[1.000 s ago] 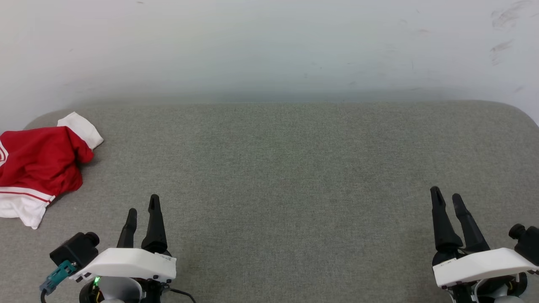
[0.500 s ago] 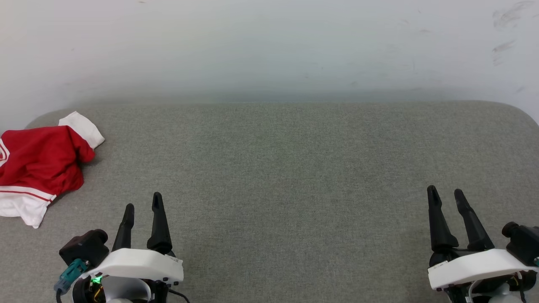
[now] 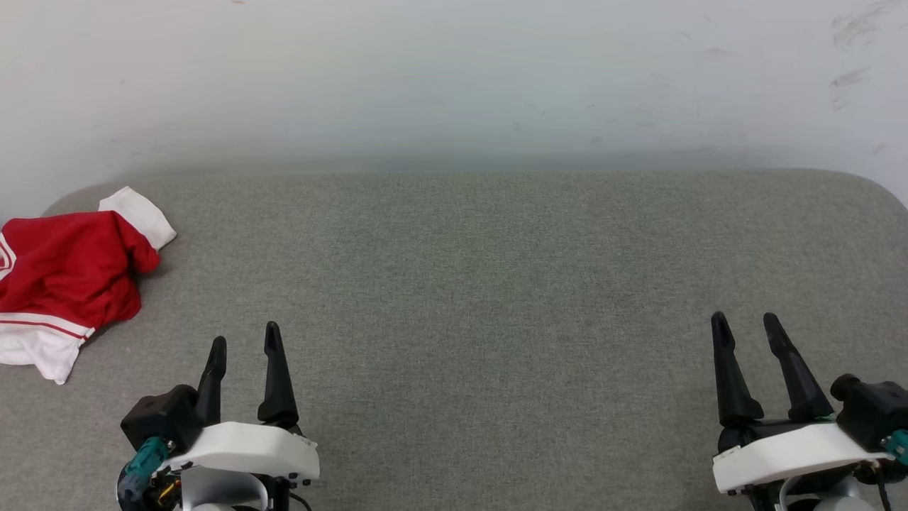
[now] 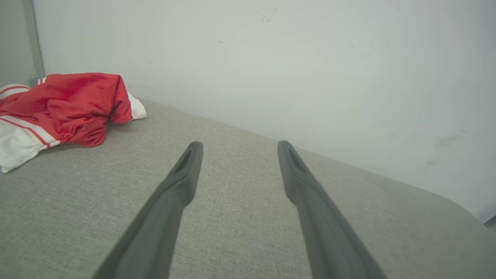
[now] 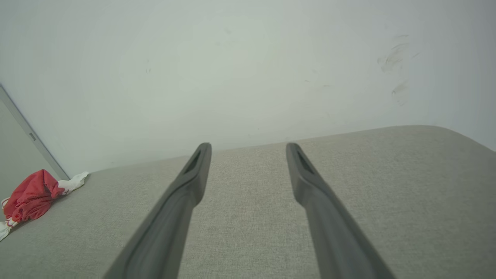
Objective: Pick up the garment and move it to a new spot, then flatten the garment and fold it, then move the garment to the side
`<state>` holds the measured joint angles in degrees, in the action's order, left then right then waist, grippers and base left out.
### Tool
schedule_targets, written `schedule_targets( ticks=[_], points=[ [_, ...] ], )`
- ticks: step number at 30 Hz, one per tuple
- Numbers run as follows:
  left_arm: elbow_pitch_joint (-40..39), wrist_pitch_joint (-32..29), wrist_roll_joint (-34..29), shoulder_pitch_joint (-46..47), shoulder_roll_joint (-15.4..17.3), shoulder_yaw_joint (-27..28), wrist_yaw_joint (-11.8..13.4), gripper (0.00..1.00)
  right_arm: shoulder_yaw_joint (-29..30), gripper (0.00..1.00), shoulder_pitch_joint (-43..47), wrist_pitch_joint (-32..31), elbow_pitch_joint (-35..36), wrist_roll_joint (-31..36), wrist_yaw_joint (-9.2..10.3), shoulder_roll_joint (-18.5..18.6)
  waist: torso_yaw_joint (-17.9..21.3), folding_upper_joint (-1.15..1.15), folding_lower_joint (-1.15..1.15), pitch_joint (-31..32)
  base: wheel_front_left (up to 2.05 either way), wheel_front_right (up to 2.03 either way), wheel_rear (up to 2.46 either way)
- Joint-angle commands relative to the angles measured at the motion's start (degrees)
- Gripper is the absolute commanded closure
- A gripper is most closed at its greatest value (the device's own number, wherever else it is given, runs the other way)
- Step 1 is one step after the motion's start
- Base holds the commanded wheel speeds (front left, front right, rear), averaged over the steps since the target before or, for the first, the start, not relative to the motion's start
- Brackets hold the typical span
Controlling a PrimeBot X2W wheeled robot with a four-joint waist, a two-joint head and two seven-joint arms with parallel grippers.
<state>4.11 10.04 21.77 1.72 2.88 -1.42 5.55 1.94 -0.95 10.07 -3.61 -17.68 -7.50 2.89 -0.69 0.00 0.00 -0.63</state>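
Note:
The garment (image 3: 67, 273) is a red shirt with white sleeves and striped trim, lying crumpled at the far left edge of the grey padded surface (image 3: 482, 284). It also lies at the upper left of the left wrist view as the garment (image 4: 66, 104), and small at the left edge of the right wrist view as the garment (image 5: 33, 197). My left gripper (image 3: 245, 337) stands open at the lower left, to the right of and nearer than the garment, holding nothing. My right gripper (image 3: 745, 323) stands open at the lower right, far from the garment.
A pale wall (image 3: 454, 78) rises directly behind the padded surface. The surface has rounded back corners at left and right. A grey vertical strip (image 5: 31, 135) runs along the wall beside the garment.
Both arms have drawn slightly inward. The left gripper shifted right, the right gripper shifted left. The garment has not moved.

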Motion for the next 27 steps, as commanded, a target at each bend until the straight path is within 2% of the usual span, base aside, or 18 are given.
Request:
schedule_targets(
  ticks=[1, 27],
  points=[
    [-0.4, 0.55, -1.37, 0.02, 0.25, -0.14, 0.05, 0.0, -0.15, 0.0, 0.13, 0.5, 0.82, 1.48, 0.01, 0.0, 0.0, 0.0, 0.0, -0.01, 0.0, 0.0, 0.0],
    [0.27, 3.65, -12.96, -1.21, 0.11, -1.34, 0.17, 0.0, -0.87, 0.0, 1.52, 3.71, 1.66, 12.51, 0.02, -0.03, -0.14, 0.0, 0.0, 0.35, 0.0, 0.0, 0.0]
  ],
)
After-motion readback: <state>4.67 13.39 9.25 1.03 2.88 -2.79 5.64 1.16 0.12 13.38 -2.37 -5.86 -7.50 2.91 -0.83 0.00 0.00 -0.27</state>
